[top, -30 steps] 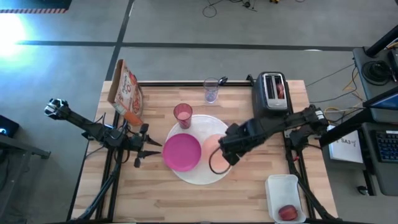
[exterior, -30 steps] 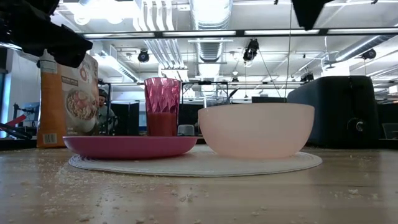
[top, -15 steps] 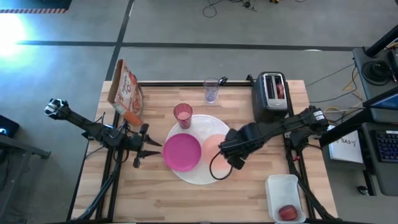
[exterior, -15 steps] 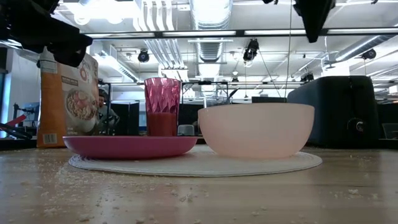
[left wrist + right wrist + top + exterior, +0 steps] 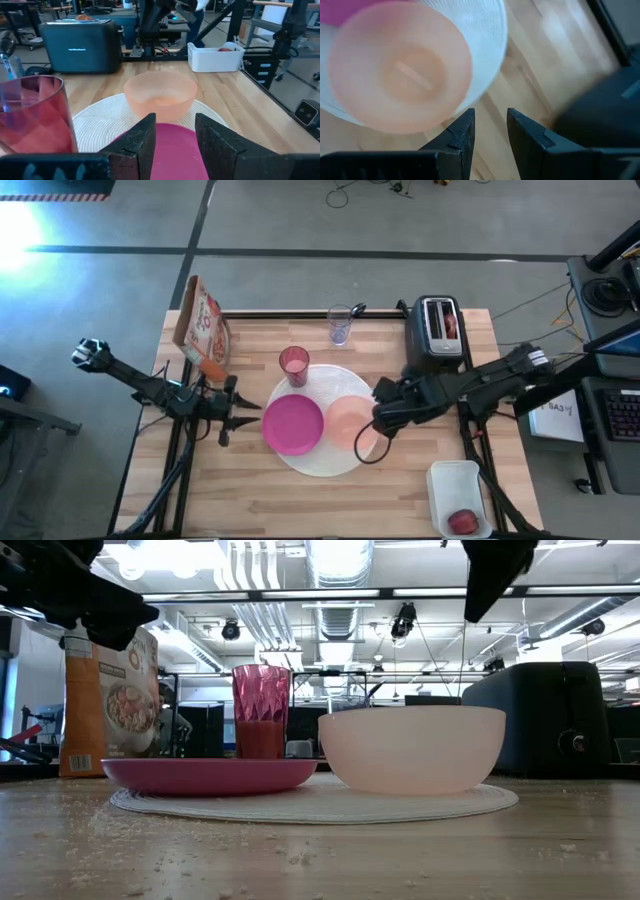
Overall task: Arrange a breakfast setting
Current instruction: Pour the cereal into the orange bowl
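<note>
A large round white woven placemat lies at the table's middle. On it sit the magenta plate [image 5: 293,425] and the peach bowl [image 5: 350,421], and the pink tumbler [image 5: 293,365] stands on its far rim. The clear cup [image 5: 340,326] stands at the far edge. A small red fruit [image 5: 463,522] lies in the white tub [image 5: 457,480]. My left gripper [image 5: 245,420] is open and empty, just left of the magenta plate. My right gripper [image 5: 383,420] is open and empty above the peach bowl's right rim; in the right wrist view its fingers [image 5: 461,134] frame bare wood beside that bowl [image 5: 400,70].
A black-and-silver toaster [image 5: 437,332] stands at the far right with something brown in a slot. A cereal box [image 5: 203,328] stands at the far left. The white tub sits at the near right corner. Crumbs lie on the bare wood near the front edge [image 5: 300,860].
My right gripper has moved from over the peach bowl toward the table's right edge, uncovering most of the bowl. The bowl has stayed in place on the placemat.
</note>
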Tool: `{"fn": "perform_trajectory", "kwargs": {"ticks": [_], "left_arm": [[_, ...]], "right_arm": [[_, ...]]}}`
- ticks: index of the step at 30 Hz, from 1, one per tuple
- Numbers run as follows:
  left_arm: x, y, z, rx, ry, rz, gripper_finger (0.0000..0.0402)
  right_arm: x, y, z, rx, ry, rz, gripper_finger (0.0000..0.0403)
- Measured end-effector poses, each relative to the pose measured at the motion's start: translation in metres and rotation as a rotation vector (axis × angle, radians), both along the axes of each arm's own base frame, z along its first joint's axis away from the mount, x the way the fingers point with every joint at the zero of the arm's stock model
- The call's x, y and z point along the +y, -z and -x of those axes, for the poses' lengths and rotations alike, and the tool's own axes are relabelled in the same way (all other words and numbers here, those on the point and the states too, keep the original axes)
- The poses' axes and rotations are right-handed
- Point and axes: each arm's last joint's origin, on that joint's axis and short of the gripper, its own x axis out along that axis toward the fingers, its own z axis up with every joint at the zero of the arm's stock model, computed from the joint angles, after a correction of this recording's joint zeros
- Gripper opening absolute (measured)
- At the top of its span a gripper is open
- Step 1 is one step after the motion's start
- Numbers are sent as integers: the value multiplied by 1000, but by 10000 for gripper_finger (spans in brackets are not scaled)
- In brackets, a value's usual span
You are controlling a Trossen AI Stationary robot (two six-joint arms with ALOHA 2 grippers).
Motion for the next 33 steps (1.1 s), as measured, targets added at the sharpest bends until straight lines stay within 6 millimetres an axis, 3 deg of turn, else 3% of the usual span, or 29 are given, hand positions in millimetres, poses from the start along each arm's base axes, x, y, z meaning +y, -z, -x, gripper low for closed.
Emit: {"fn": "perform_trajectory", "kwargs": {"ticks": [19,33], "left_arm": [[1,-1,-1,-14,-22,4,121],[2,-3,-1,-35,-37,10,121]], "right_arm": [[-23,69,80,-743,-215,-75,88],[-34,134,110,-926,-204,-23,84]]}}
